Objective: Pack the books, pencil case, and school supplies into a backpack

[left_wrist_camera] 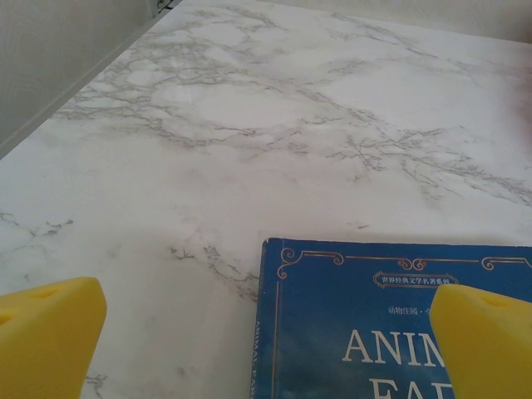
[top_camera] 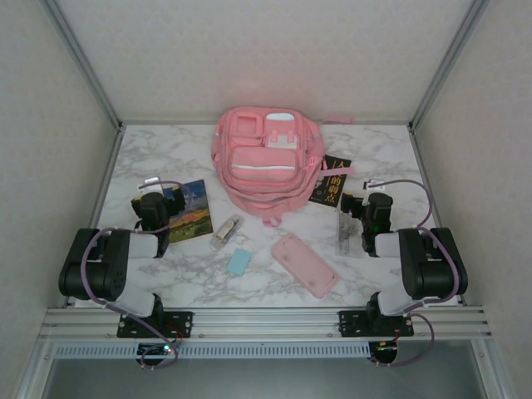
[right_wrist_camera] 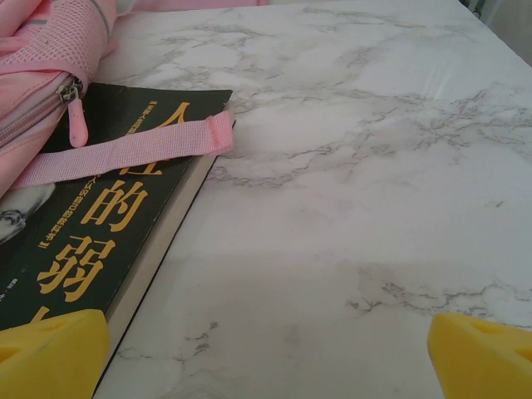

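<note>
**Grippers Spread Over Unpacked School Kit**

The left gripper [left_wrist_camera: 266, 341], released and empty, hovers at the landscape book [top_camera: 189, 212]. The right gripper [right_wrist_camera: 266, 353], likewise released, hovers beside the black book [top_camera: 331, 183]. The backpack [top_camera: 264, 162] lies mid-tabletop [top_camera: 391, 158], the pencil case [top_camera: 304, 264] nearer the arms.

The left arm [top_camera: 108, 266] and the right arm [top_camera: 424, 266] are both folded low, elbows near their bases, wrists reaching forward and tilted slightly downward. The left gripper [left_wrist_camera: 266, 349] has its jaws spread wide and empty, the yellow fingertips [left_wrist_camera: 50, 332] far from each other. The right gripper [right_wrist_camera: 266, 353] stands the same way: jaws wide apart, gripping nothing.
</note>
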